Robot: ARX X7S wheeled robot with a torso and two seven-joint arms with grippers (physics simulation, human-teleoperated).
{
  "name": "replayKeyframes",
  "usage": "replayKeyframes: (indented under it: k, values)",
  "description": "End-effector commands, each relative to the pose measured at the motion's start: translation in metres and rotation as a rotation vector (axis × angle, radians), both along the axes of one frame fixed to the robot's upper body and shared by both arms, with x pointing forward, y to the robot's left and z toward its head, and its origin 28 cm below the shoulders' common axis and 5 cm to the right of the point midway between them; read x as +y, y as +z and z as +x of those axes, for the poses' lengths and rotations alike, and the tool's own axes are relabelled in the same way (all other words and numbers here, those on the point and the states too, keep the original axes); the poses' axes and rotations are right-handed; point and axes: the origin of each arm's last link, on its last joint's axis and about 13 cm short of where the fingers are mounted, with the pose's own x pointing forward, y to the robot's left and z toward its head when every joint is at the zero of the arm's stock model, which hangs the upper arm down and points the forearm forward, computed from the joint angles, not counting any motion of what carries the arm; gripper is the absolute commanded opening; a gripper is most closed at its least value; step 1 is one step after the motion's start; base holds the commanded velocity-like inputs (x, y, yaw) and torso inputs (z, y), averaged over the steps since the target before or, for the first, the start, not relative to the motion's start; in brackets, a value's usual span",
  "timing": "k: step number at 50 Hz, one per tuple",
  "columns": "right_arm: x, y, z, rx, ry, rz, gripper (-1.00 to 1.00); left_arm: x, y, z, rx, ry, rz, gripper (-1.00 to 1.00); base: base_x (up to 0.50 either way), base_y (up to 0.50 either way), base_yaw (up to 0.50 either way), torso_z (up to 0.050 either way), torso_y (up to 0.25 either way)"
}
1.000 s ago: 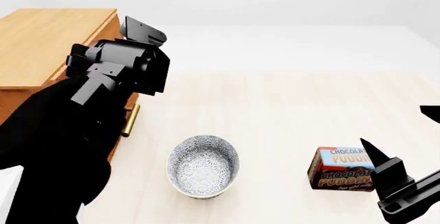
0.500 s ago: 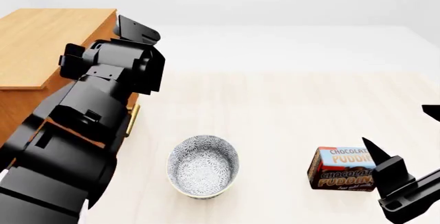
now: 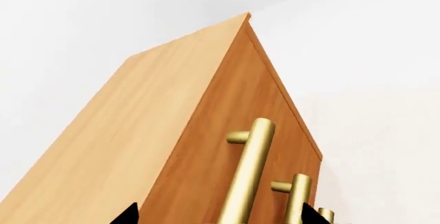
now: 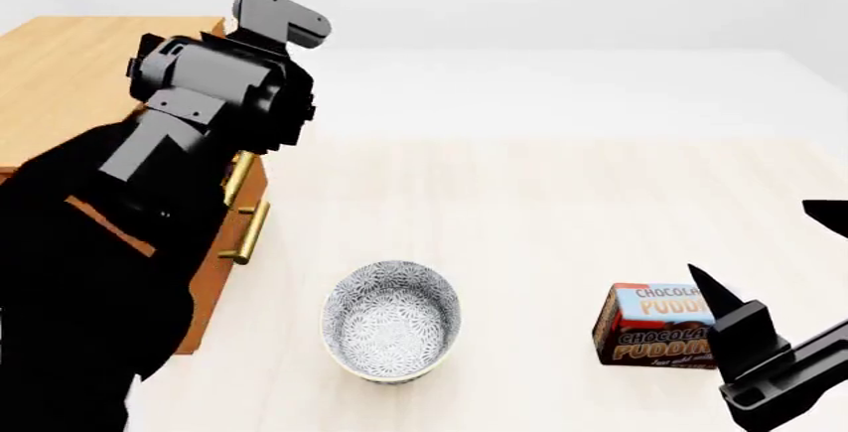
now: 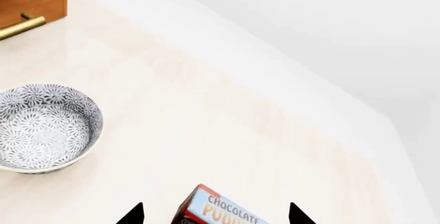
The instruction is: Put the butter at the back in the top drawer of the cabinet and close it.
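Left gripper (image 3: 218, 219), jaws spread wide, faces the cabinet (image 3: 137, 131); top drawer (image 3: 237, 100) shut, butter unseen; best to centre its handle (image 3: 246, 175) between the tips before closing.

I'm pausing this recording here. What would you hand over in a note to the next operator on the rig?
Left gripper: open, empty, facing the top drawer's brass handle, not touching it.
Right gripper: open, empty, hanging over the chocolate pudding box.
The cabinet stands at the table's left; its drawer fronts look flush, so the top drawer appears shut.
The butter shows in no view: it may be hidden behind the left arm or inside, I cannot tell.
The bowl sits mid-table, apart from the box.
Left: find the butter first; if it is out, open the drawer, load it, then close.
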Motion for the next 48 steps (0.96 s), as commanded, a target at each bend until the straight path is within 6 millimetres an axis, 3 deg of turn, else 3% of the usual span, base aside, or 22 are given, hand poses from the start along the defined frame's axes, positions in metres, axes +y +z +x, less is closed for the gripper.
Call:
replayKeyframes:
  k: [1,14,25,38,48]
  values:
    - [0.006,0.000,0.004,0.003,0.022,-0.002,1.00,0.008,0.027,-0.027,-0.073,-0.182,-0.099,1.00,0.00,0.00,0.00,0.000,0.000]
    - [0.017,-0.003,0.010,-0.020,0.068,0.064,1.00,0.029,0.052,-0.122,-0.245,-0.346,-0.206,1.00,0.00,0.00,0.00,0.000,0.000]
    - [0.021,-0.015,0.010,-0.061,0.107,0.170,1.00,0.046,0.037,-0.193,-0.351,-0.449,-0.265,1.00,0.00,0.00,0.00,0.000,0.000]
    - [0.028,-0.029,-0.013,-0.172,0.170,0.255,1.00,0.061,0.011,-0.258,-0.476,-0.530,-0.325,1.00,0.00,0.00,0.00,0.000,0.000]
    - [0.027,-0.026,-0.006,-0.274,0.242,0.332,1.00,0.069,-0.007,-0.284,-0.570,-0.574,-0.390,1.00,0.00,0.00,0.00,0.000,0.000]
